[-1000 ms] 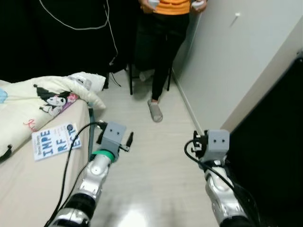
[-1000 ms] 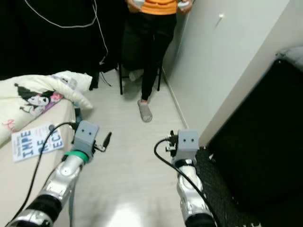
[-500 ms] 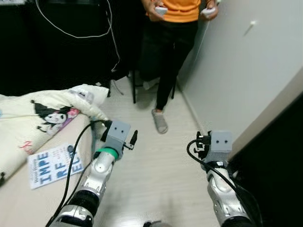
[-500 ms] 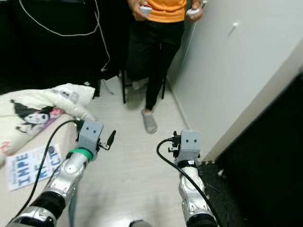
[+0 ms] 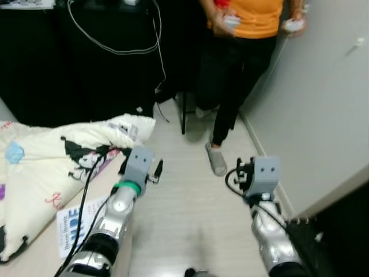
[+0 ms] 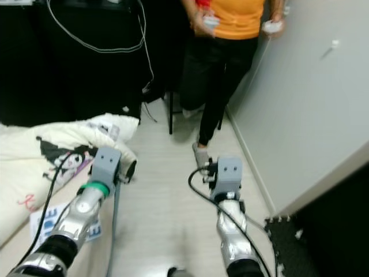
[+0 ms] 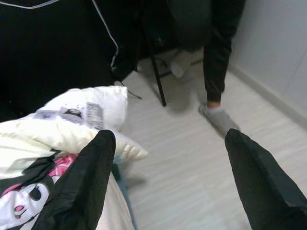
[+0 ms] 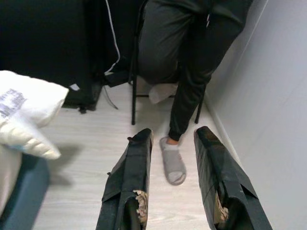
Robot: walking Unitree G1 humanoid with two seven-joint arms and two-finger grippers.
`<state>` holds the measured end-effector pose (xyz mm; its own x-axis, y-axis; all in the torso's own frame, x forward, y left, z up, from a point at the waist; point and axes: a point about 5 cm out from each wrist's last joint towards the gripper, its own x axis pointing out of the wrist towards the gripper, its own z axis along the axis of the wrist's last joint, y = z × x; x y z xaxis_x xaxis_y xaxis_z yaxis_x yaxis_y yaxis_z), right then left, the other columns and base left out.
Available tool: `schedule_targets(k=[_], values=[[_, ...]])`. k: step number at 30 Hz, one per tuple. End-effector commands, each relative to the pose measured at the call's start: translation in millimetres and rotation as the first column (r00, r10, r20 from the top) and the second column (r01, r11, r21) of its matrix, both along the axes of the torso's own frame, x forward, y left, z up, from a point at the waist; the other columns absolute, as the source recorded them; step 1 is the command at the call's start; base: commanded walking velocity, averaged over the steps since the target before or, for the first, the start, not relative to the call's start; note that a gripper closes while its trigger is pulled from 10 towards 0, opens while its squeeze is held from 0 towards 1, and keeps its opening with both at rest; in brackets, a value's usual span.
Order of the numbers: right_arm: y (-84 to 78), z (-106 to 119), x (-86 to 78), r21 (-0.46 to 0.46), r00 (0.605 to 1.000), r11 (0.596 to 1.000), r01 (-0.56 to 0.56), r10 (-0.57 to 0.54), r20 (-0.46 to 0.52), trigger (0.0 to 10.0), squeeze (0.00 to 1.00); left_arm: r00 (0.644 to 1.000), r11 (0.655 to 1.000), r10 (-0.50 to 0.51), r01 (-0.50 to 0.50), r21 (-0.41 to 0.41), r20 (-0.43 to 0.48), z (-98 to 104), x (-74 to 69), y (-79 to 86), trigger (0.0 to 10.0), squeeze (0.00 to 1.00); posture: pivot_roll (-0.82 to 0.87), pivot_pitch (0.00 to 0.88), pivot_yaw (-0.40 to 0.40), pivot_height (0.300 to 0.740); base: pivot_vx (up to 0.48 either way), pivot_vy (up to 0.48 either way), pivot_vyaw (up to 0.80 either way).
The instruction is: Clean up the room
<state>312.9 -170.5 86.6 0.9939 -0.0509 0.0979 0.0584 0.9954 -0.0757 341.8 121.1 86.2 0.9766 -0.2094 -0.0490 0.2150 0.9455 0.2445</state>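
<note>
While both silver arms were held forward over the pale wood floor [image 5: 184, 219], the head camera's view had swung left since a second before, bringing more of the bed into sight. Nearest on the left lay the white booklet with blue block lettering [image 5: 75, 222] on the bed's beige sheet [image 5: 34, 259], beside the left gripper [image 7: 168, 177], whose jaws stood spread wide and empty. The right gripper [image 8: 172, 177] had its jaws parted with nothing between them. Farther left sat the rumpled cream blanket with a cartoon print [image 5: 52, 156] and a white pillow [image 7: 81, 117]. Farthest stood a person in an orange shirt and black trousers [image 5: 242, 69], holding controllers. The turn probably meant the bed's clutter was the next target.
</note>
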Motion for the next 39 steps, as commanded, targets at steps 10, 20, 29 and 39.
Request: schedule_targets(k=[10,20,29,39], values=[[0.9,-15.5,-8.3,-0.003,0.998,1.000,-0.006,0.006,-0.060,10.0,0.00,0.986,0.998,-0.040,0.031,-0.057,-0.164,-34.4,-19.8,-1.5,10.0,0.00,-0.13,0.059,-0.004,0.720,0.000,0.000,0.00],[1.5,-28.8,-17.2,0.007,0.994,1.000,-0.021,0.022,-0.106,10.0,0.00,0.970,0.991,-0.135,0.135,-0.016,-0.201,-51.2,-37.2,-9.1,10.0,0.00,-0.13,0.066,-0.004,0.720,0.000,0.000,0.00],[0.6,-34.4,-21.6,-0.006,0.992,1.000,-0.018,0.017,-0.125,10.0,0.00,0.974,0.993,-0.119,0.119,-0.008,-0.192,-51.8,-38.2,-9.0,10.0,0.00,-0.13,0.071,-0.004,0.720,0.000,0.000,0.00],[1.9,-31.6,-19.4,-0.009,0.993,1.000,-0.024,0.023,-0.114,10.0,0.00,0.980,0.993,-0.119,0.122,0.006,-0.160,-46.1,-36.4,-8.9,10.0,0.00,-0.13,0.077,-0.005,0.720,-0.233,0.000,0.00]])
